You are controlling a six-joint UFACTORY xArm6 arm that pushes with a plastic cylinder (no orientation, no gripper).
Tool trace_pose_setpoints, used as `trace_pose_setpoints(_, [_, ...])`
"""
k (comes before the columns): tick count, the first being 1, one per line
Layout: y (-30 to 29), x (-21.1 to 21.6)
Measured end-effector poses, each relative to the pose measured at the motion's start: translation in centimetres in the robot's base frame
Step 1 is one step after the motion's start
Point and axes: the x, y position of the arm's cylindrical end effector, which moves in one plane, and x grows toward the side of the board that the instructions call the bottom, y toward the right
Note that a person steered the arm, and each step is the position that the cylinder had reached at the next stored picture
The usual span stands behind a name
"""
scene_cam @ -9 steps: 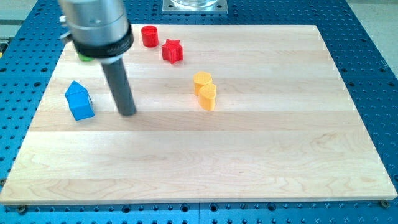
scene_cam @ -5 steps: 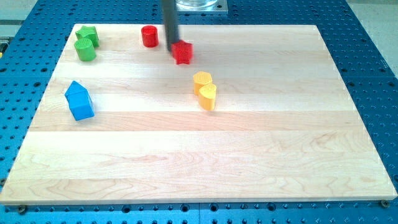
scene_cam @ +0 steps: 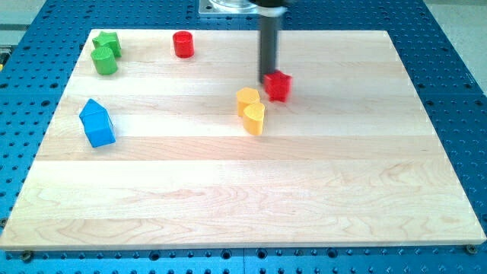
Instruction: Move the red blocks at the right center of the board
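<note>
My tip rests on the board just at the upper-left side of a red star block, touching it. That block sits near the board's middle, just right of the top yellow block. A red cylinder stands apart near the board's top edge, left of centre. The rod rises from the tip toward the view's top.
Two yellow blocks touch each other at the centre, the lower one heart-like. A blue triangle and a blue cube sit touching at the left. Two green blocks are at the top left corner. The wooden board lies on a blue perforated table.
My tip swung from the left by the blue blocks up to the red star, then pushed it right and down the view, next to the yellow blocks. The red cylinder stayed put.
</note>
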Motion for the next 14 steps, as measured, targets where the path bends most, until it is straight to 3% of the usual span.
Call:
trace_pose_setpoints(1, [8.6, 3.7])
trace_pose_setpoints(3, [0.0, -0.8])
trace_pose_setpoints(4, [-0.9, 2.0])
trace_pose_setpoints(5, [-0.4, 4.4])
trace_pose_setpoints(6, [6.0, 6.5])
trace_pose_setpoints(7, [8.2, 7.6])
trace_pose_setpoints(9, [-2.1, -0.6])
trace_pose_setpoints(11, [-20.1, -1.4])
trace_pose_setpoints(12, [-25.0, -5.5])
trace_pose_setpoints(13, [-23.9, -8.9])
trace_pose_setpoints(14, [-18.0, -9.4])
